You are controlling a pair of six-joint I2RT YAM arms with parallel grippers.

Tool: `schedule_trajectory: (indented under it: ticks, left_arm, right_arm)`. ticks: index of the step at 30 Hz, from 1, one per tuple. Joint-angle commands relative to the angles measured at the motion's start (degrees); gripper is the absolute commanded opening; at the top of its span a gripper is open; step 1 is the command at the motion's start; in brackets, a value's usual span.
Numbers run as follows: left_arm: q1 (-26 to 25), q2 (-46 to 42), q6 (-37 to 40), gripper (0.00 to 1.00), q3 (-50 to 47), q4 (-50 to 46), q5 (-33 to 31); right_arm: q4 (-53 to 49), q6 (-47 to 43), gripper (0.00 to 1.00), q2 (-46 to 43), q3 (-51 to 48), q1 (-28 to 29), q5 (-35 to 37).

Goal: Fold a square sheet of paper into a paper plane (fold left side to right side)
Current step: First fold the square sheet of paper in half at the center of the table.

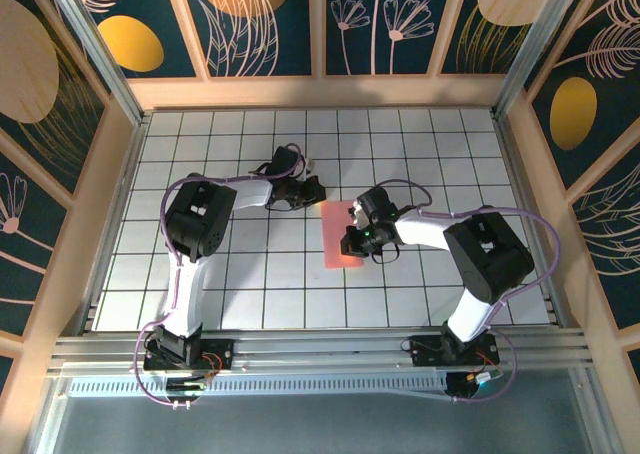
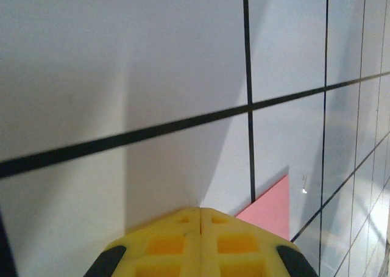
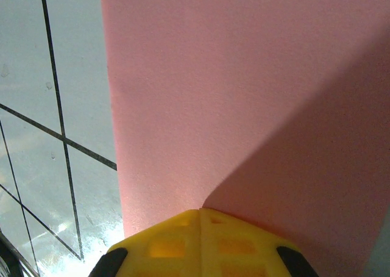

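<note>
One sheet (image 3: pixel 244 75) under right gripper (image 3: pixel 200 212)

The left arm (image 1: pixel 195 224) rises from its base, bends at the elbow and reaches right toward the middle. Its left claw (image 1: pixel 308 188) is closed, the yellow fingers (image 2: pixel 164 240) meeting along a thin seam. The right arm (image 1: pixel 485 254) mirrors it, reaching left. The right claw (image 1: pixel 354 240) is likewise closed, its fingers (image 3: pixel 237 243) pressed together, near the other claw but apart.

Bright light, soft shadows, glare on tiles (image 3: pixel 85 243) — close-ups blurred
</note>
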Motion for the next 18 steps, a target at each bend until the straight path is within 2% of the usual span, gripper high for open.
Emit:
schedule_trajectory:
  ticks: [1,6,11,15,18]
  left_arm:
    - [1.64,2.54,2.21,0.0,0.69,-1.5,-5.7]
    - [1.65,0.8,2.46,0.01,0.36,-0.98,-5.48]
    - [1.66,-6.36,3.72,0.03,-2.87,-0.88,-8.24]
    - [1.65,-14.0,3.9,0.04,-8.87,-0.39,-9.0]
    - [1.33,-19.29,1.31,0.03,-15.74,2.48,-6.13]
  right_arm:
    - [-6.73,0.52,0.0,4.01,-3.27,0.26,8.25]
    - [-5.3,1.85,0.0,3.65,-3.48,0.48,7.17]
    - [-1.52,5.26,0.0,1.8,-4.72,0.78,6.08]
    - [2.0,8.3,0.0,0.58,-5.29,1.16,5.41]
    - [3.03,8.96,0.0,0.77,-4.48,1.43,5.71]
